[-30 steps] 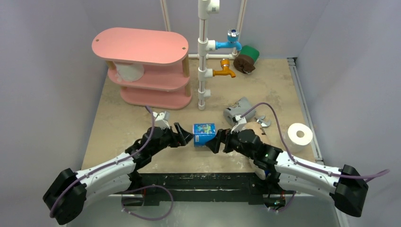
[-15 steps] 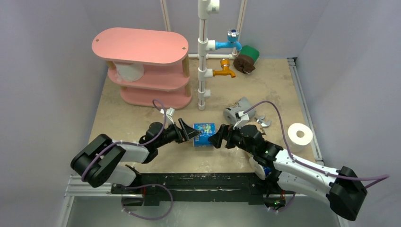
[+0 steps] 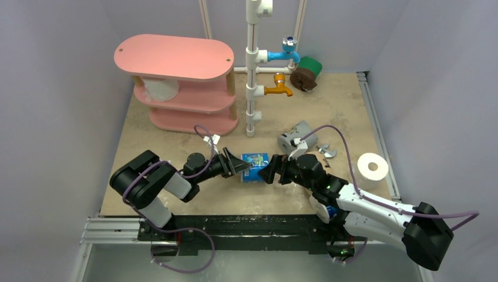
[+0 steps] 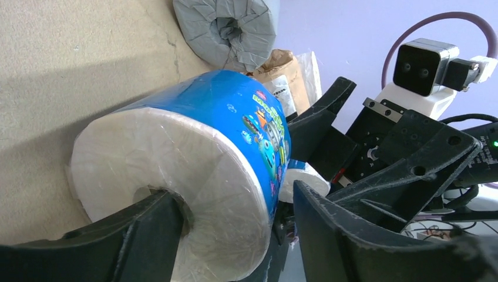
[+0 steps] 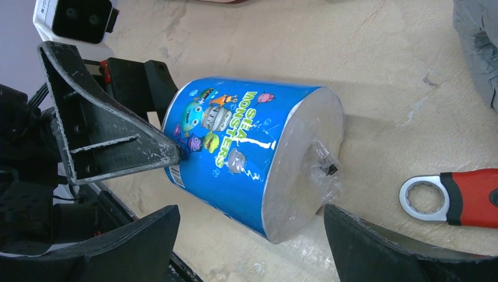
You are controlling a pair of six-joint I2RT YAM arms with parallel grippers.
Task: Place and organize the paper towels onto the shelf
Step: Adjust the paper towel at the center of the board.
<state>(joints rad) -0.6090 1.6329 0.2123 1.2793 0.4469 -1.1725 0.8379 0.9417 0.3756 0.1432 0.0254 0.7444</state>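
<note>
Now the blue paper towel roll (image 3: 256, 164) is seen lying on the tabletop (image 3: 329, 111), with the closing left gripper (image 4: 235, 200) and open right gripper (image 5: 251, 214) set beside it.

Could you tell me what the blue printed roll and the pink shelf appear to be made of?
The blue printed roll: white paper wound on a hollow core, sealed in glossy plastic film, judging by the highlights and clear wrap crinkled over its end. The pink shelf: matte-painted boards, probably wood or fibreboard, joined by pale, bare-looking wooden posts.
</note>
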